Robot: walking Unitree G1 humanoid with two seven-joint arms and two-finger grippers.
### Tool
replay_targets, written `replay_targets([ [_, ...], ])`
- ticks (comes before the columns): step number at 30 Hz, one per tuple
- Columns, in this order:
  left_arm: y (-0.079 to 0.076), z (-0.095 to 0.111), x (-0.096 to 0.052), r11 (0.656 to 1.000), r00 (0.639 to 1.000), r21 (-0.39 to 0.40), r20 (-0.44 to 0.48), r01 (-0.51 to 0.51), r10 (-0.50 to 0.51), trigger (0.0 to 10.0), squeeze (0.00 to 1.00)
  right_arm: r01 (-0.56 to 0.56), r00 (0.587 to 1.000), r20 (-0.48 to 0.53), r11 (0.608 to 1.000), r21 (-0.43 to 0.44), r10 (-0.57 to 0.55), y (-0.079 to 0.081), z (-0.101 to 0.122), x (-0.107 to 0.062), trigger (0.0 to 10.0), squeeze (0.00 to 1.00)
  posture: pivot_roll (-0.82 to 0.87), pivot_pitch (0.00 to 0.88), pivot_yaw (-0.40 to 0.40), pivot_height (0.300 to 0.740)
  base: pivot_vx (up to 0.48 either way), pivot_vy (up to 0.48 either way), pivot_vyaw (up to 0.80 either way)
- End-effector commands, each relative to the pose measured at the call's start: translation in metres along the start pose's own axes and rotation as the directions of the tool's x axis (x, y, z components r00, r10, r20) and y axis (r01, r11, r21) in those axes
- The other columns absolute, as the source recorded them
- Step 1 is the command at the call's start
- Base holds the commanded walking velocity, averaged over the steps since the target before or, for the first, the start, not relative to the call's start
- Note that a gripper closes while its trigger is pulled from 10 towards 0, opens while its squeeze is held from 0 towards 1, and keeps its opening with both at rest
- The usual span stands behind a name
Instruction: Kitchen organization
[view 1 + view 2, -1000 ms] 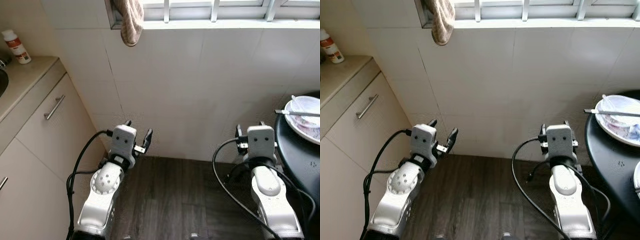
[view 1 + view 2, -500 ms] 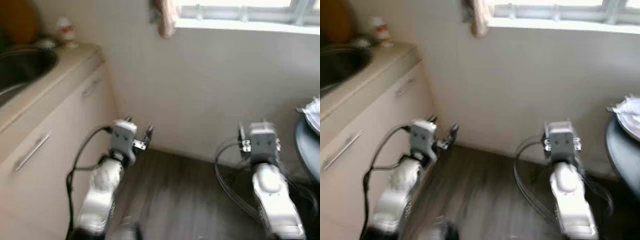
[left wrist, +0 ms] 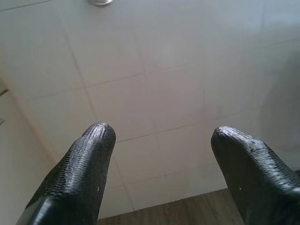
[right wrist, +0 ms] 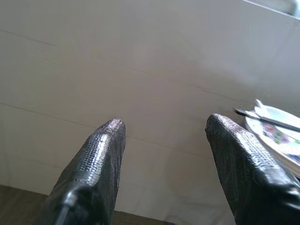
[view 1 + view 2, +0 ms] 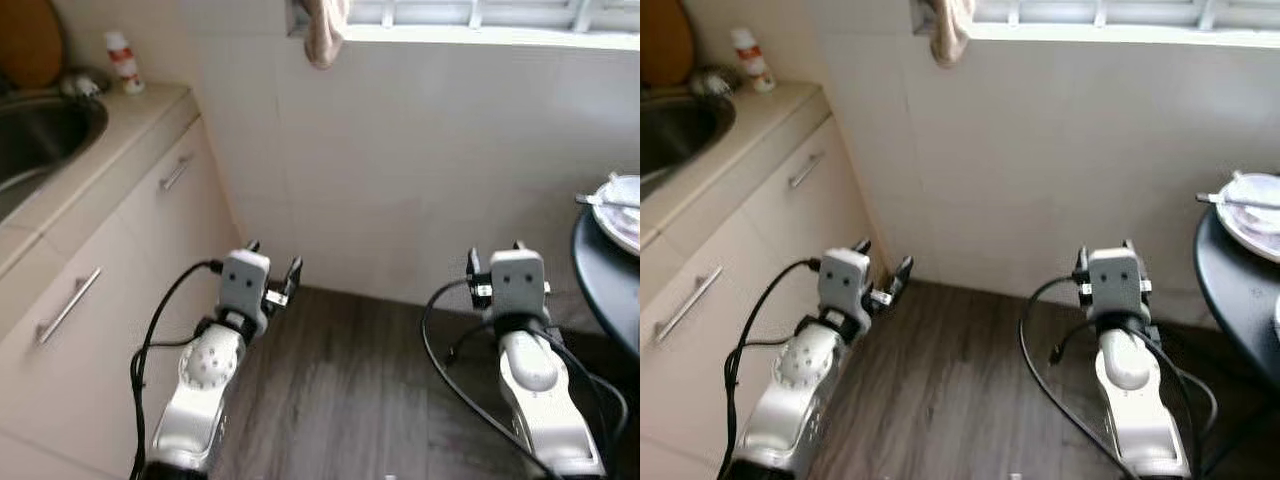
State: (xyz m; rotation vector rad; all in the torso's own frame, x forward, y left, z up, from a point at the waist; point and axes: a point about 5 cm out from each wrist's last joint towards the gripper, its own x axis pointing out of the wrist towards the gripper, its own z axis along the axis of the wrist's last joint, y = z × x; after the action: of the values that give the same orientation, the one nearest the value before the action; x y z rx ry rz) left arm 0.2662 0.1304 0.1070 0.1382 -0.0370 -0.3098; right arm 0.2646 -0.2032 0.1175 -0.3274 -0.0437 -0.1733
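We face a tiled wall with a window ledge along its top; a cloth hangs from the ledge's left end; to our left runs a counter with a sink set in it and a bottle standing behind the sink near the wall; cabinet fronts sit below the counter; to our right a round table carries a plate with a utensil lying across it; floorboards lie between counter and table.
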Motion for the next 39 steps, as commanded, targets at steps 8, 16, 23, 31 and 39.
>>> replay_targets([
  [8, -0.001, 0.001, 0.002, 1.000, 1.000, 0.000, 0.000, 0.006, -0.006, 10.0, 0.00, 0.029, 0.999, 0.021, 1.000, -0.010, -0.029, -0.005, 0.005, 0.002, 10.0, 0.00, -0.13, 0.032, 0.032, 0.740, 0.000, -0.480, 0.00],
  [16, 0.000, 0.001, 0.002, 1.000, 1.000, -0.004, 0.000, 0.005, -0.005, 10.0, 0.00, 0.049, 0.996, 0.076, 0.998, -0.036, -0.046, -0.009, 0.012, 0.003, 10.0, 0.00, -0.13, 0.031, 0.033, 0.740, 0.000, -0.480, 0.00],
  [23, -0.001, 0.001, 0.002, 1.000, 1.000, -0.021, 0.006, -0.002, 0.002, 10.0, 0.00, 0.230, 0.960, 0.186, 0.968, -0.103, -0.209, -0.035, 0.029, 0.004, 10.0, 0.00, -0.14, 0.034, 0.031, 0.740, 0.000, -0.251, 0.00],
  [31, 0.000, 0.000, 0.003, 1.000, 1.000, -0.026, -0.001, -0.002, 0.002, 10.0, 0.00, 0.341, 0.935, 0.129, 0.936, -0.084, -0.329, -0.054, 0.020, 0.005, 10.0, 0.00, -0.14, 0.030, 0.034, 0.740, 0.000, 0.000, -0.14],
  [39, 0.000, -0.001, 0.006, 1.000, 1.000, -0.026, -0.002, -0.002, 0.001, 10.0, 0.00, 0.300, 0.946, 0.146, 0.953, -0.051, -0.290, -0.045, 0.025, 0.007, 10.0, 0.00, -0.14, 0.024, 0.034, 0.740, 0.000, 0.000, -0.80],
])
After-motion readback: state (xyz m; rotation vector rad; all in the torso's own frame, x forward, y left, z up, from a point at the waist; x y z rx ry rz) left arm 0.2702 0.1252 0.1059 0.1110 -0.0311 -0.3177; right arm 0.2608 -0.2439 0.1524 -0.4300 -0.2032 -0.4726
